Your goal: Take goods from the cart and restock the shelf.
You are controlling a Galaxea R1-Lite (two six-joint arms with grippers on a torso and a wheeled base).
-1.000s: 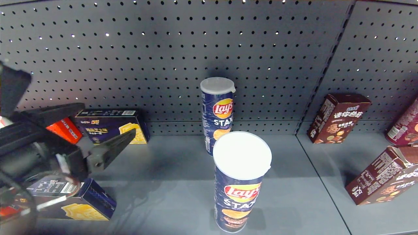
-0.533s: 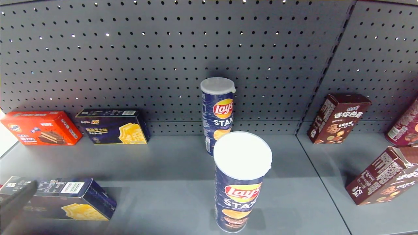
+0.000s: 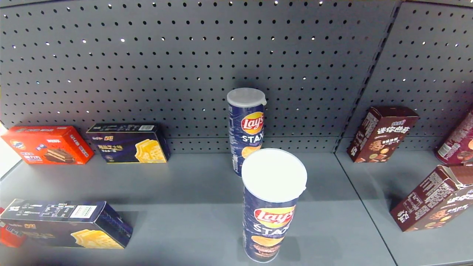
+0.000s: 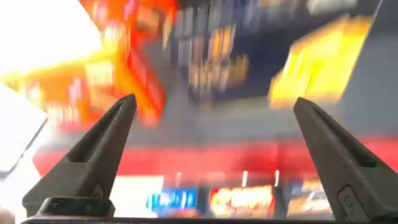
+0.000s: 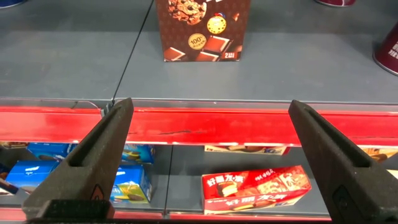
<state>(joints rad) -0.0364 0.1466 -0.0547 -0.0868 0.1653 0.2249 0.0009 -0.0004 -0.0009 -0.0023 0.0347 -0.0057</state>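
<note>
Pulled back over the last second from above the shelf's front-left corner, the left gripper [image 4: 214,98] now hangs with its two dark fingers spread wide and nothing between them. Beyond it the left wrist view is a blur of red, dark blue and yellow packaging.

The grey metal shelf [image 3: 184,192] spans the head view, backed by a grey perforated steel panel [image 3: 147,55]. Two tall dark blue cylindrical chip cans stand upright at its middle. The front can [image 3: 271,218] has a white plastic lid and is near the front edge. The rear can [image 3: 247,129] has a translucent lid and is just behind it, close to the panel.

The dark blue rectangular cardboard cracker box [image 3: 66,225] lies on its long side at the shelf's front left, free of any gripper. A second dark blue cracker box [image 3: 129,143] sits against the panel at the back left, with a red rectangular cardboard box [image 3: 48,145] just beside it, further left. On the right section a brown cardboard cookie box [image 3: 382,133] stands near the panel, and another brown box [image 3: 432,203] stands upright nearer the front.

The right gripper [image 5: 210,101] is likewise spread wide and empty, facing a red shelf-edge strip [image 5: 205,127]. A red snack box [image 5: 255,186] sits on the tier below the strip.
</note>
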